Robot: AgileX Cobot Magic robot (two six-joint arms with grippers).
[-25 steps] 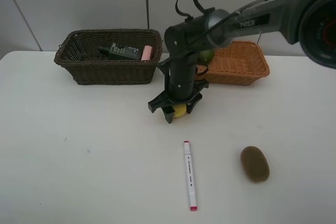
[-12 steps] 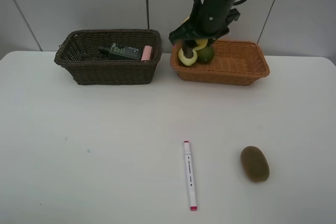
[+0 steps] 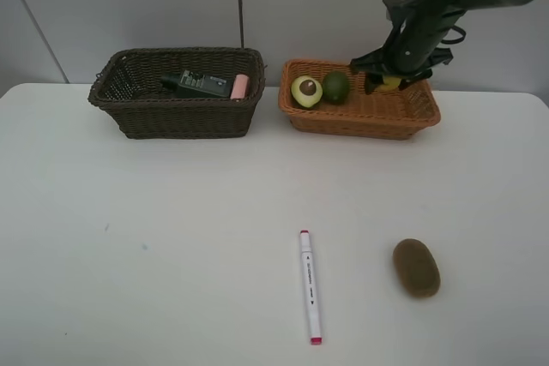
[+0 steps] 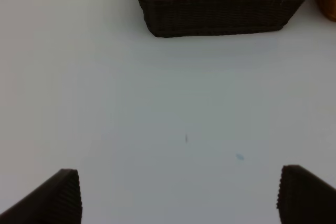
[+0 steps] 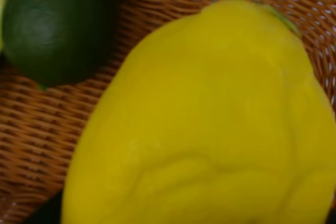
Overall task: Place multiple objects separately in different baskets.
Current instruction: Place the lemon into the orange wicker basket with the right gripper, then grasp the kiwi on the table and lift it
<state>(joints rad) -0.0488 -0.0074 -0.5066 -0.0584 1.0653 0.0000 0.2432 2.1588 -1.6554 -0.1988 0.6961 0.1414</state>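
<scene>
My right gripper (image 3: 390, 81) hangs over the right end of the light orange-tan basket (image 3: 369, 122) with the yellow lemon (image 3: 388, 84) between its fingers. The lemon (image 5: 210, 129) fills the right wrist view, with the green lime (image 5: 52, 24) and the tan basket's weave (image 5: 31, 145) behind it. A halved avocado (image 3: 306, 91) and the lime (image 3: 335, 87) lie at that basket's left end. The dark brown basket (image 3: 176, 113) holds a dark green bottle (image 3: 199, 84) and a pink bottle (image 3: 240, 86). On the table lie a white marker (image 3: 310, 286) and a brown kiwi (image 3: 416, 267). My left gripper (image 4: 178, 198) is open over bare table.
Both baskets stand side by side at the back of the white table, close to the wall. The dark basket (image 4: 220, 11) shows ahead of the left gripper in the left wrist view. The left arm does not show in the exterior view.
My right gripper carried the lemon from the table's middle up over the tan basket's left end, then to its right end. Nothing else on the table has moved.
</scene>
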